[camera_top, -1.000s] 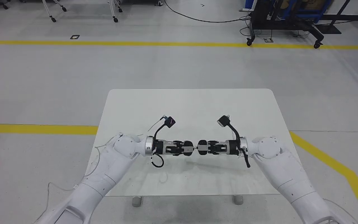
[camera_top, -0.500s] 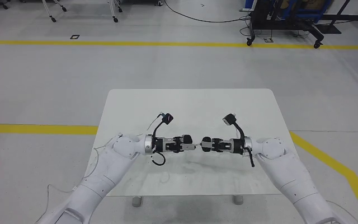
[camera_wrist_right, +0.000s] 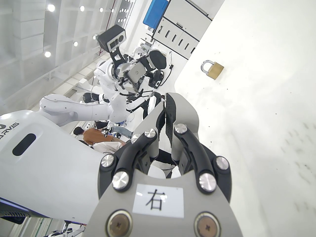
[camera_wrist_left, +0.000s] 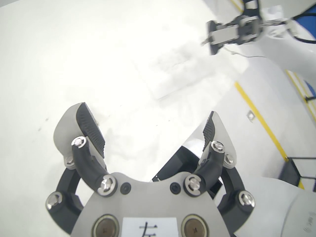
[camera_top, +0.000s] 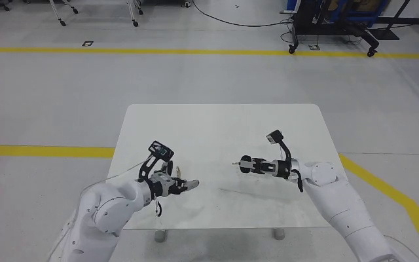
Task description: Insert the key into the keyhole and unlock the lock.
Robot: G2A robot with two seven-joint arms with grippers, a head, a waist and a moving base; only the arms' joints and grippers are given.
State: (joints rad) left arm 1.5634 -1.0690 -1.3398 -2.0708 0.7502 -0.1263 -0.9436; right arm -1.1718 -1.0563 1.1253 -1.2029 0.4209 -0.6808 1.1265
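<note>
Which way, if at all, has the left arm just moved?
Yes. The left arm pulled back from the table's middle toward its near-left corner.

Pale, glossy hall floor point(camera_top: 196, 78) around a white table point(camera_top: 222, 121).
Yellow lines point(camera_top: 163, 50) cross the floor, and a black cable point(camera_top: 236, 24) loops near a dark wheeled frame point(camera_top: 334, 29) at the far side; round ceiling lights point(camera_wrist_right: 51, 7) shine above white cabinets point(camera_wrist_right: 177, 35) and a blue panel point(camera_wrist_right: 155, 13) (both beyond the table).
</note>
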